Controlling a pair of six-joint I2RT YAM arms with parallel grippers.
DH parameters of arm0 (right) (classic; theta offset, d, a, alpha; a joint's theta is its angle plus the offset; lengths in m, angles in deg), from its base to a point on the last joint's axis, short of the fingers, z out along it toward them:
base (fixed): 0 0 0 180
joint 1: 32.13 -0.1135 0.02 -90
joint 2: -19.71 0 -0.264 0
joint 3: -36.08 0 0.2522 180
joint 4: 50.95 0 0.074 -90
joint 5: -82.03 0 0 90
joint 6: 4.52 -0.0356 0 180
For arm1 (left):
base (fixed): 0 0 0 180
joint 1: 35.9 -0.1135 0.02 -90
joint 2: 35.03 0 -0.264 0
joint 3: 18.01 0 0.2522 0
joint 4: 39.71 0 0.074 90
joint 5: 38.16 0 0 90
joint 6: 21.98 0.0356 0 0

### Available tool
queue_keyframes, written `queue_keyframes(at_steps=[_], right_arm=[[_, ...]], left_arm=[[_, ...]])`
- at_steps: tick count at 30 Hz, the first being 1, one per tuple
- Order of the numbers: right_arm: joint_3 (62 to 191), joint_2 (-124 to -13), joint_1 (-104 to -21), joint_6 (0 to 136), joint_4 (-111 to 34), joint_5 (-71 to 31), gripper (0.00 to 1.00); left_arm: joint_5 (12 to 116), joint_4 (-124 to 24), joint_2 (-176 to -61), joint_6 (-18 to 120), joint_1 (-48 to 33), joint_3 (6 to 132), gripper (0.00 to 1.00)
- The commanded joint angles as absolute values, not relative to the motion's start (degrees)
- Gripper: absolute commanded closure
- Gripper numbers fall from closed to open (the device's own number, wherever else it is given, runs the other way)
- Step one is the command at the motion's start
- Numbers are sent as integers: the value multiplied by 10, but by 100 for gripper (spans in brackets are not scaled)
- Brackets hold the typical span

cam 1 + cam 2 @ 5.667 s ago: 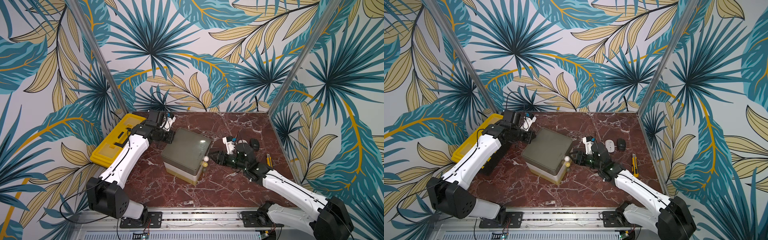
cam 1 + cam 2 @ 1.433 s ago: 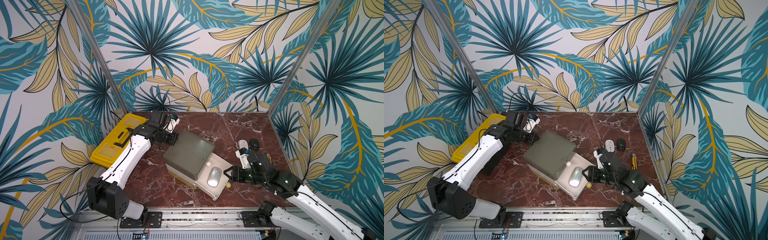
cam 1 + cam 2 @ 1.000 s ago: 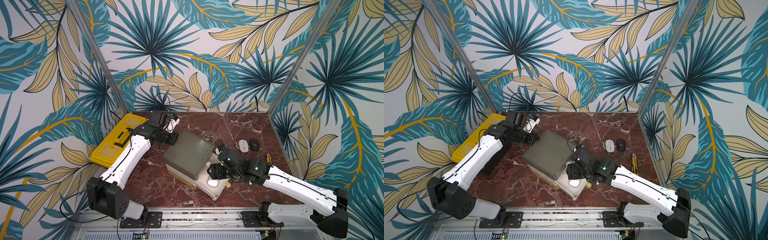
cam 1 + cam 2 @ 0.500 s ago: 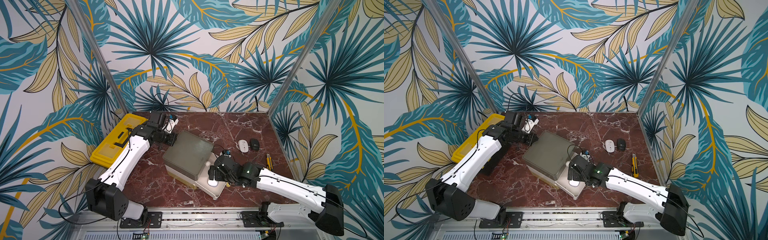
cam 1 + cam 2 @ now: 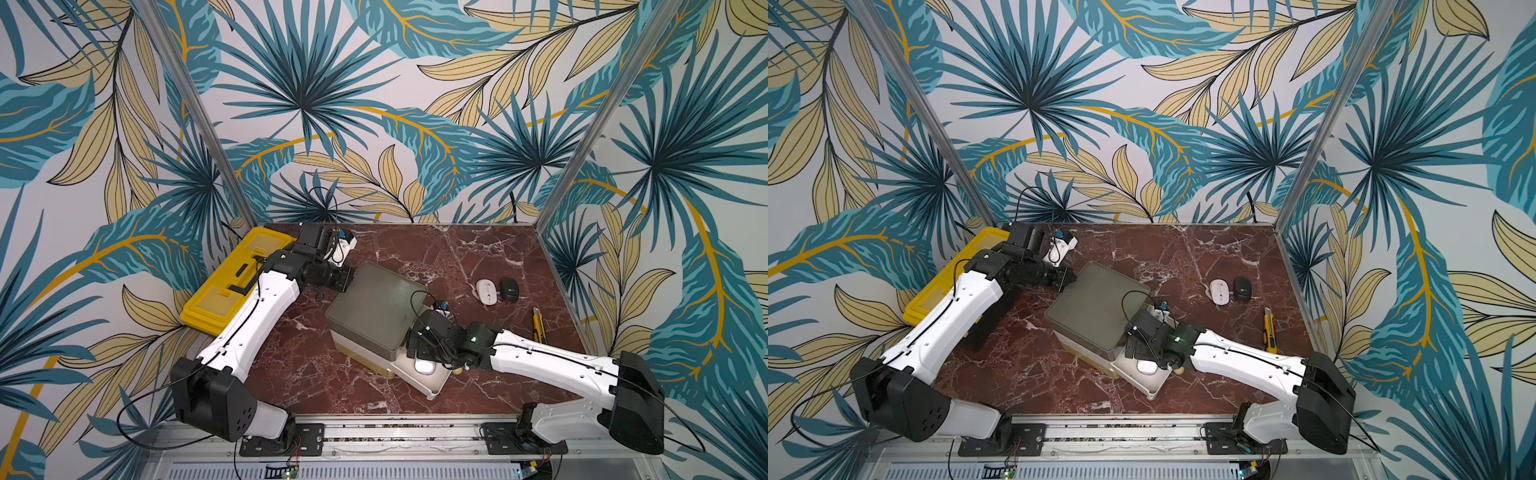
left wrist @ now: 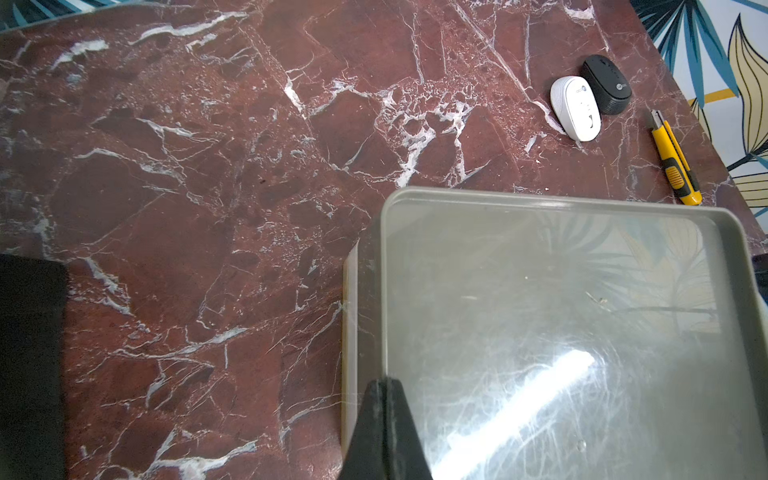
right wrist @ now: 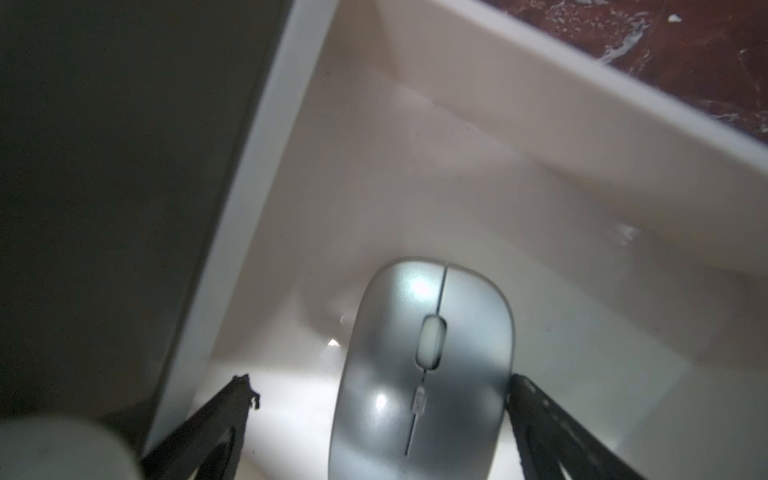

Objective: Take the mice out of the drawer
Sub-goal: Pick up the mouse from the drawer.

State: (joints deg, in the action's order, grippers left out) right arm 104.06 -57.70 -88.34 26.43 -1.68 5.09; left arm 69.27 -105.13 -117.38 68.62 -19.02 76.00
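1. Silver mouse [image 5: 424, 365] lies in the pulled-out drawer [image 5: 434, 388], lower middle in a top view; right claw [image 7: 380, 384] is open, straddling it.
2. Risk: uneven closing shoves the smooth shell sideways or squirts it out.
3. Risk: one finger [image 7: 220, 419] sits near the drawer unit [image 6: 540, 311] and could snag.
4. Left claw [image 6: 384, 386] is closed at the unit's edge; a slip lets it shift.

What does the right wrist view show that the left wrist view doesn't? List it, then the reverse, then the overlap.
Right wrist only: the silver mouse lying in the open drawer, between the fingers of the open right end effector. Left wrist only: the white mouse and black mouse side by side, the utility knife, the shut left end effector. Shared: the marble table and the grey cabinet.
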Motion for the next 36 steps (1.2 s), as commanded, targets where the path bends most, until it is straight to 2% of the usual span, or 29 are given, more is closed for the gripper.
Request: queue_keyframes(at_steps=[1,9,14,16,22,24,36], right_arm=[[1028,-602,-881,223,8,67,9],[1039,-629,-899,219,32,84,20],[1032,-626,-899,220,28,89,37],[1032,-624,-901,223,25,90,47],[1049,-627,-907,236,54,114,56],[1067,-628,-915,241,80,135,65],[1195,-619,-963,290,204,195,67]], left_arm=[[711,-1080,-1156,680,-192,748,100],[709,-1079,-1156,681,-192,749,100],[709,-1080,-1156,682,-192,749,100],[708,-1080,-1156,682,-192,749,100],[708,-1081,-1158,682,-192,750,100],[708,-1081,-1158,682,-192,750,100],[708,-1083,-1160,683,-192,751,100]])
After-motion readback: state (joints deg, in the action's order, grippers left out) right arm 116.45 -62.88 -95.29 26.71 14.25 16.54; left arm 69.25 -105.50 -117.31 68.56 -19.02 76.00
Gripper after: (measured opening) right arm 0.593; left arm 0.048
